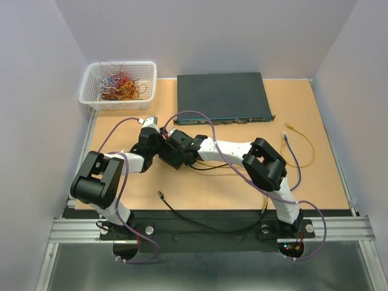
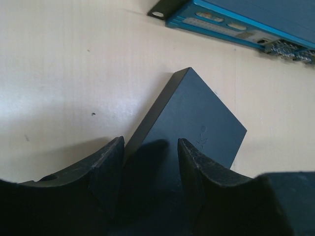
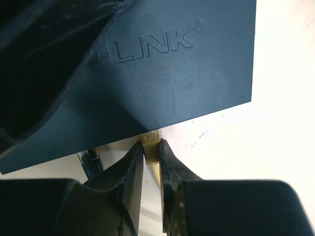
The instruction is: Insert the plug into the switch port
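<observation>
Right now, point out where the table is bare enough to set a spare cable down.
Bare: the back right corner of the table, between the large switch and the edge, and the front right, nearer than the yellow cable. Crowded: the centre, around the small switch and purple cables.

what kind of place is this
Likely a robotics lab test cell: a tabletop boxed in by plain white walls, a rack network switch at the back, and a white basket of tangled wires.
</observation>
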`<state>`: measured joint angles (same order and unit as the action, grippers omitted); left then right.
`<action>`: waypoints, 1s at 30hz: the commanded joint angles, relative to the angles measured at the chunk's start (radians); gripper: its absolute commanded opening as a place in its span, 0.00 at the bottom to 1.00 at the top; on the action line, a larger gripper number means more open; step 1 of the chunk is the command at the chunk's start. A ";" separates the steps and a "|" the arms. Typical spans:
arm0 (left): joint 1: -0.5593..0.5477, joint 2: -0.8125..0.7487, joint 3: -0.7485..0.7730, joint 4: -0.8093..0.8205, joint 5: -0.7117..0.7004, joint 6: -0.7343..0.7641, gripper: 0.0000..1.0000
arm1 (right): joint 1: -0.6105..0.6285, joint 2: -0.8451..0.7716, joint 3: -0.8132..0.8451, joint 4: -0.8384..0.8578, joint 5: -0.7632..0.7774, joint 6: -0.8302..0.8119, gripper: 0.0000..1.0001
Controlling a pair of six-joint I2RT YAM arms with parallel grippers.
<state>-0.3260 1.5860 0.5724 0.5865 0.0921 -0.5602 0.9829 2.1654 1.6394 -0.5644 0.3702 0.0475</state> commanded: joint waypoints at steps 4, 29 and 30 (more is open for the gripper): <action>-0.070 0.005 -0.078 -0.034 0.225 -0.029 0.57 | -0.006 -0.144 -0.157 0.280 -0.066 -0.158 0.00; -0.096 -0.003 -0.149 0.180 0.457 0.028 0.56 | -0.104 -0.306 -0.326 0.471 -0.497 -0.391 0.00; -0.097 0.002 -0.137 0.180 0.452 0.029 0.56 | -0.104 -0.306 -0.328 0.472 -0.504 -0.400 0.00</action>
<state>-0.3618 1.5547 0.4126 0.7589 0.3553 -0.5072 0.8570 1.9209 1.2766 -0.3561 0.0135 -0.3264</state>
